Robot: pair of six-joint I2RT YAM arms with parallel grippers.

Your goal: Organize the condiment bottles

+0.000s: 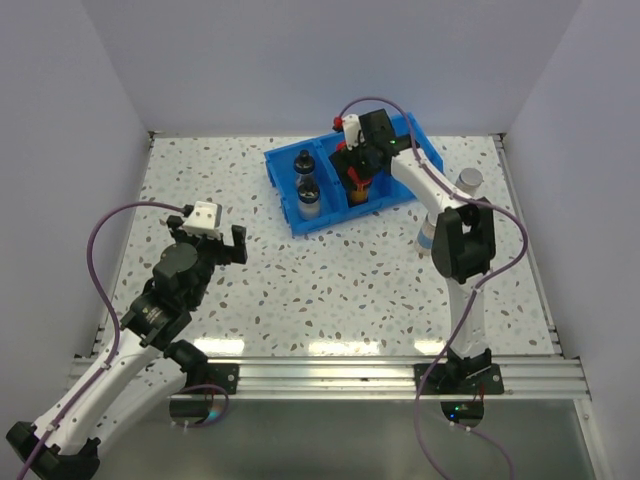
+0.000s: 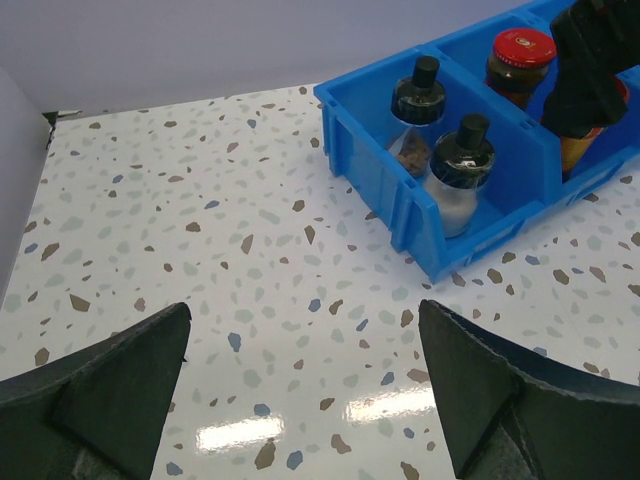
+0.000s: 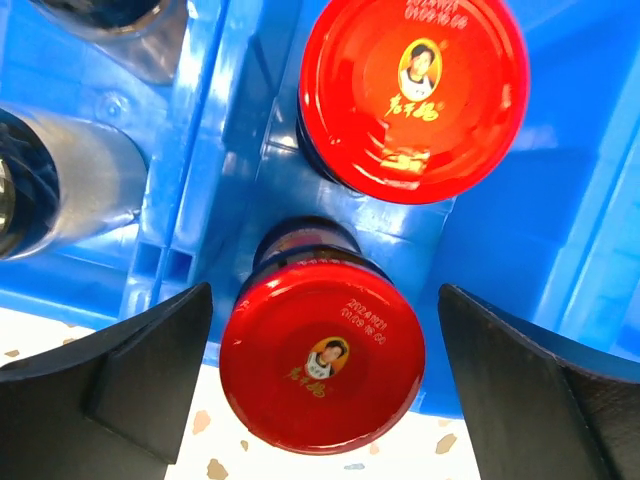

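In the top view the blue bin (image 1: 284, 194) holds two black-capped jars (image 1: 303, 160) (image 1: 309, 191) in its left compartment. My right gripper (image 1: 358, 176) hangs over the middle compartment. In the right wrist view it (image 3: 325, 300) is open, its fingers on either side of the near red-capped jar (image 3: 322, 362) without touching it. The second red-capped jar (image 3: 413, 95) stands just behind. A silver-capped jar (image 1: 468, 180) stands on the table right of the bin; another jar (image 1: 427, 236) shows partly behind the right arm. My left gripper (image 1: 215, 236) (image 2: 305, 308) is open and empty over the table.
The left wrist view shows the bin wall (image 2: 365, 150), both black-capped jars (image 2: 418, 105) (image 2: 462, 170), two red-capped jars (image 2: 520, 55) and the right gripper's dark body (image 2: 590, 60). White walls enclose the speckled table. The bin's right compartment is mostly hidden by the arm.
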